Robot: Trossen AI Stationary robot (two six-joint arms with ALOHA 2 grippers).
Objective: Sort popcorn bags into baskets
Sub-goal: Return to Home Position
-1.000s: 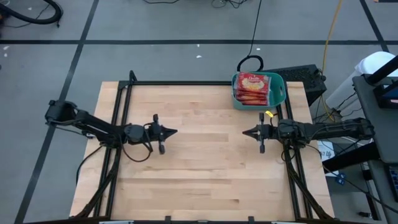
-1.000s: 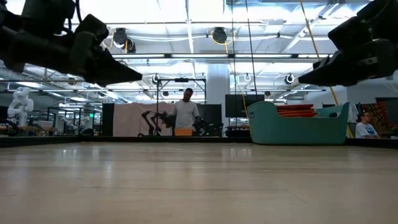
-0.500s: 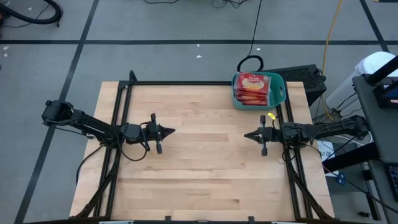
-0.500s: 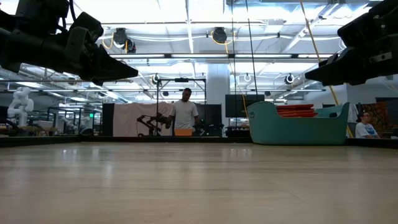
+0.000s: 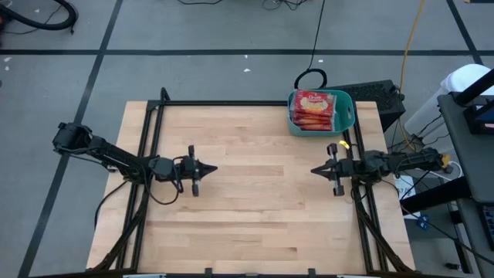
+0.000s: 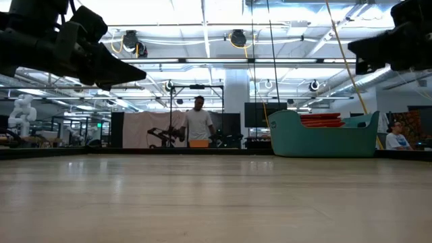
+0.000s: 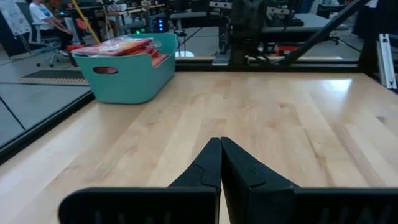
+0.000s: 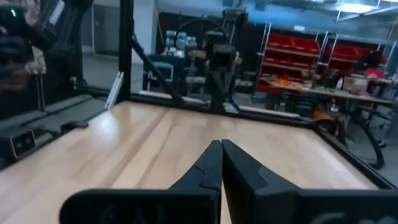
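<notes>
A teal basket stands on its base at the table's far right corner, and red popcorn bags lie stacked flat inside it; the low view shows the basket with the bags' edges above its rim. The left wrist view also shows the basket with the bags. My left gripper hovers shut and empty over the table's left middle. My right gripper hovers shut and empty by the right edge, nearer me than the basket.
A black frame rail runs along the table's far edge and down both sides. Bare wood stretches between the two arms. A person stands in the room beyond the table.
My right gripper has drawn back toward the table's right edge and a little toward the near edge, staying shut. Basket and bags have not moved.
</notes>
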